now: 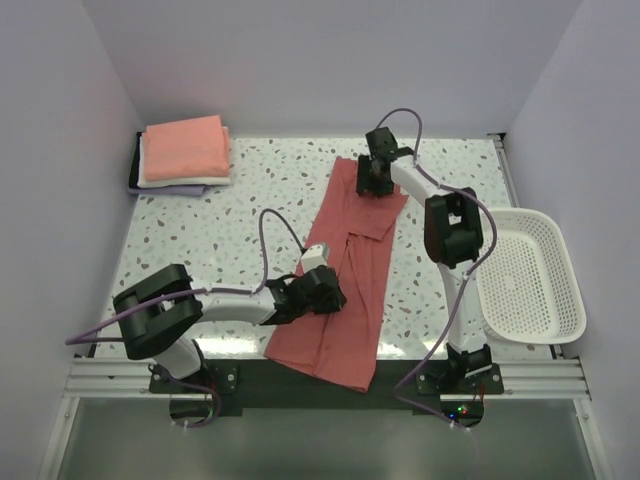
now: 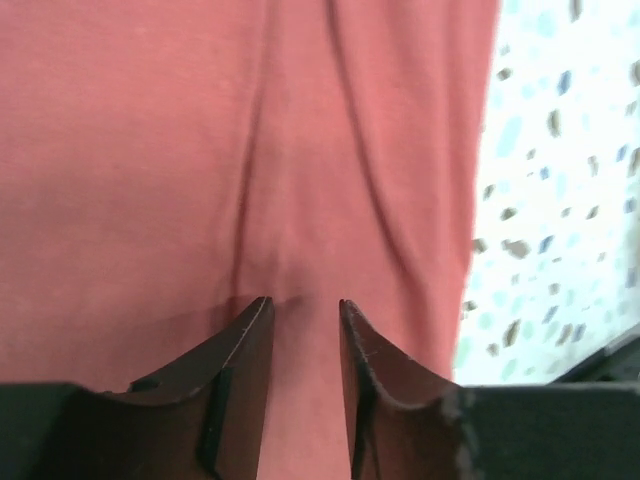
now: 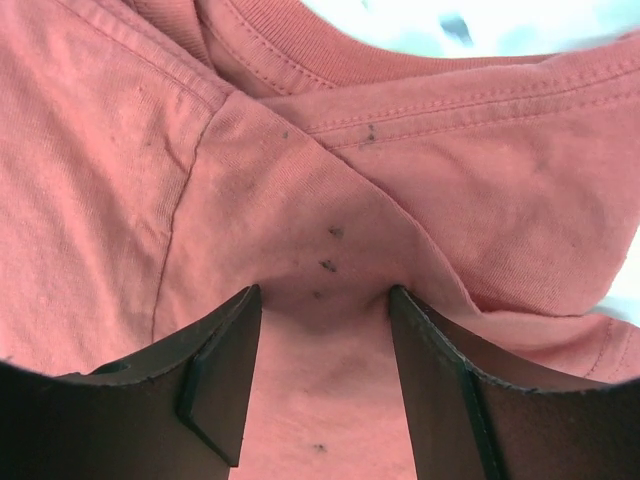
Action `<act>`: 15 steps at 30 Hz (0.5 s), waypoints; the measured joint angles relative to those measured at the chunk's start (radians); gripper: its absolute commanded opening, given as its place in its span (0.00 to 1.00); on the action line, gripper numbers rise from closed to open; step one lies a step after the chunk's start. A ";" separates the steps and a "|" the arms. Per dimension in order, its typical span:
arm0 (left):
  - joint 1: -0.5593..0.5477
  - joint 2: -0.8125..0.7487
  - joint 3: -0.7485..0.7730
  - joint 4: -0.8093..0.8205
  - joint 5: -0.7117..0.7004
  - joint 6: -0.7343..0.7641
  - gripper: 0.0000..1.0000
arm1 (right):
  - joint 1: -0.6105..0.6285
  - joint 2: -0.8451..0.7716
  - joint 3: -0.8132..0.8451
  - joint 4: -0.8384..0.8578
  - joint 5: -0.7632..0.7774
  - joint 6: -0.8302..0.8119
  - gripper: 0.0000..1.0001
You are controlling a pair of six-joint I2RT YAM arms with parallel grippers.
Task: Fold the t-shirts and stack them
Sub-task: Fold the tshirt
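- Walls (image 1: 320, 60): plain pale, closed the table in at 9, 12 and 3 o'clock.
- Table (image 1: 250, 210): white speckled top, flat and evenly lit. Looked smooth, so I judged cloth would slide on it easily.
- Dusty-red tee (image 1: 355, 300): lay mid-table as a long narrow strip, sides folded in. It ran from about 12 o'clock down to 6 o'clock, hem end hanging over the near edge between the arm bases.
- Handling of the tee, as a judgement: light, limp, not fragile. It would sag and crease, so it needs pinching at an edge or corner and lifting at both ends together. The collar (image 3: 330, 50) end and the hem end looked like the best holds.
- Basket (image 1: 530, 280): white lattice, at 3 o'clock, well apart from the tee.
- Folded stack (image 1: 185, 150): salmon tee on top, white under it and lavender at the bottom, at 10 o'clock in the far corner.
- Right gripper (image 3: 325, 292): at 12 o'clock, just below the collar. Jaws stood wide, tips down on the cloth where folded layers overlap, nothing clamped.
- Left gripper (image 2: 305, 305): on the strip's lower middle, near 7 o'clock. Jaws were a narrow gap apart, tips touching flat cloth, no fold pinched that I could see.
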 measured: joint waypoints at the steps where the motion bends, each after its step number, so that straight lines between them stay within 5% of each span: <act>1: 0.000 0.003 0.026 -0.019 0.000 0.011 0.40 | 0.005 0.027 0.045 -0.011 -0.001 -0.014 0.59; 5: 0.018 -0.018 0.085 -0.045 -0.003 0.060 0.49 | 0.017 0.101 0.178 -0.041 0.000 -0.056 0.62; 15: 0.116 -0.175 0.068 -0.129 -0.023 0.178 0.49 | 0.027 0.076 0.198 -0.108 0.000 -0.086 0.70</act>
